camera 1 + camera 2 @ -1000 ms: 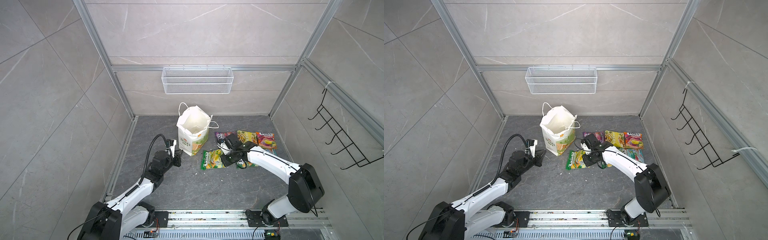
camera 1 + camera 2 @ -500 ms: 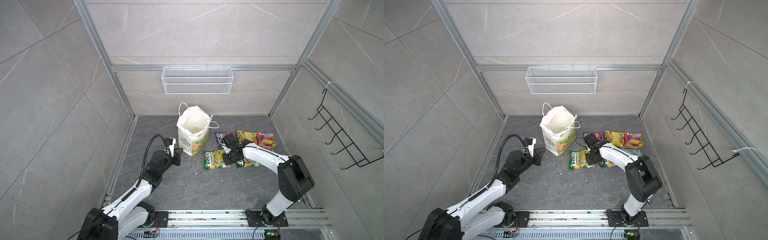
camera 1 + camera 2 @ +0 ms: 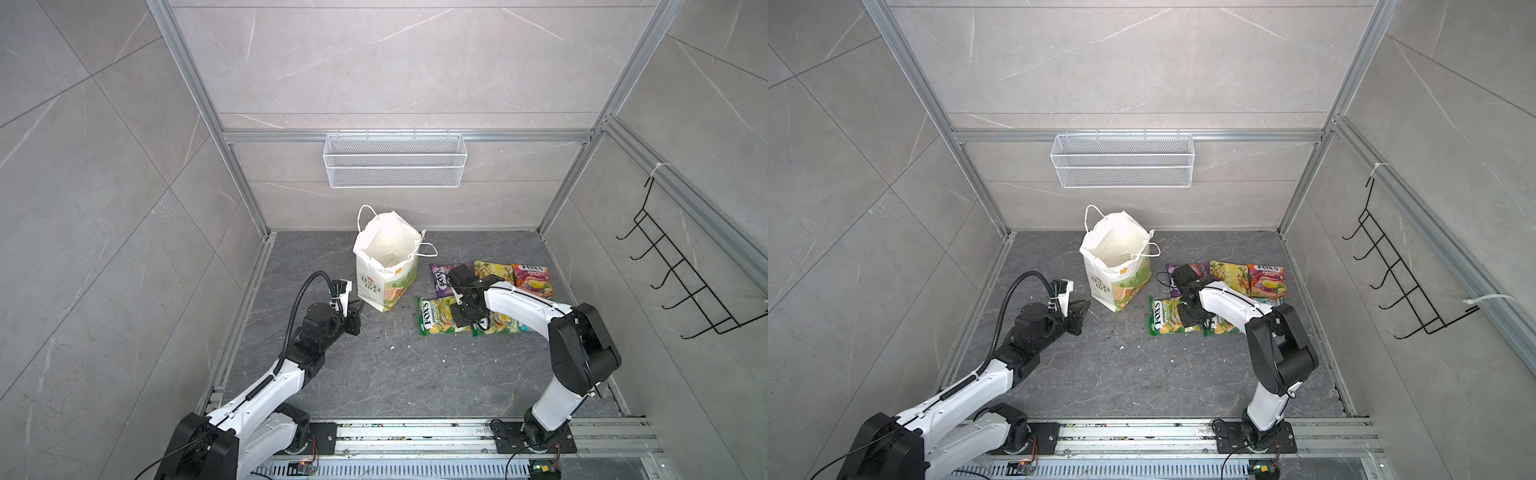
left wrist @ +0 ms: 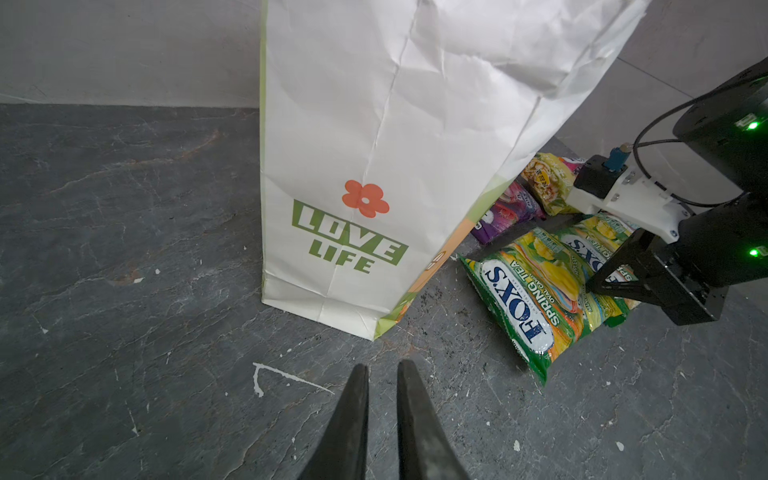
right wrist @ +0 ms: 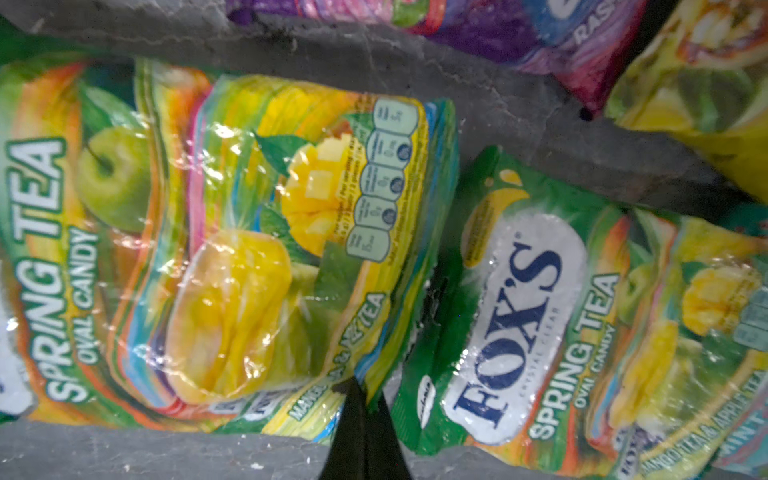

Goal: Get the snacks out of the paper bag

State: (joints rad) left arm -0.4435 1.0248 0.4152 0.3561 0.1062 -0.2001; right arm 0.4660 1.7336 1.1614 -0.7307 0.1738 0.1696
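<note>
— Why's the left end effector (image 4: 382,366) parked at the paper bag's (image 3: 384,286) seven o'clock, barely parted and empty?

— To steady it, I'd guess. The right end effector (image 5: 358,388), closed, has its tips against a green-yellow packet (image 5: 232,249) at four o'clock. It seems to be straightening the snacks (image 3: 532,280) on the table (image 3: 395,374). Beyond, the bag stands upright, seemingly emptied.

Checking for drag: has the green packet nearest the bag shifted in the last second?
Yes. The green packet slid right in both top views, away from the paper bag, which stayed put.
</note>
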